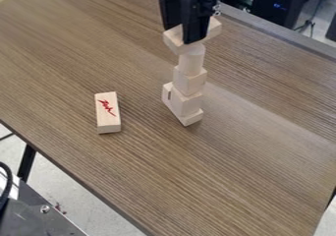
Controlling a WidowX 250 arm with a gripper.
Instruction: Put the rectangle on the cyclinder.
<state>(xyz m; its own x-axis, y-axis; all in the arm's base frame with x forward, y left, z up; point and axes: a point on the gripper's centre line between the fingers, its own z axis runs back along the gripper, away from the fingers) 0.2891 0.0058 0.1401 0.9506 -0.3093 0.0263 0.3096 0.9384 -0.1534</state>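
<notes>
At the top centre, the gripper (183, 32) hangs over the stack, its fingers on either side of a pale wooden rectangle (175, 39), shut on it. The rectangle lies crosswise at the upper end of the upright wooden cylinder (191, 61); whether its underside rests fully on it I cannot tell. One finger covers the rectangle's middle. The cylinder stands on a cube-like block (189, 81), with another block (186, 101) below that and a longer piece (191, 118) at the bottom.
Left of the stack, a separate wooden rectangle (107, 113) with red marks lies on the brown table (216, 181). The table's front edge runs diagonally across the lower left. Dark equipment (283, 4) stands behind the far edge at upper right.
</notes>
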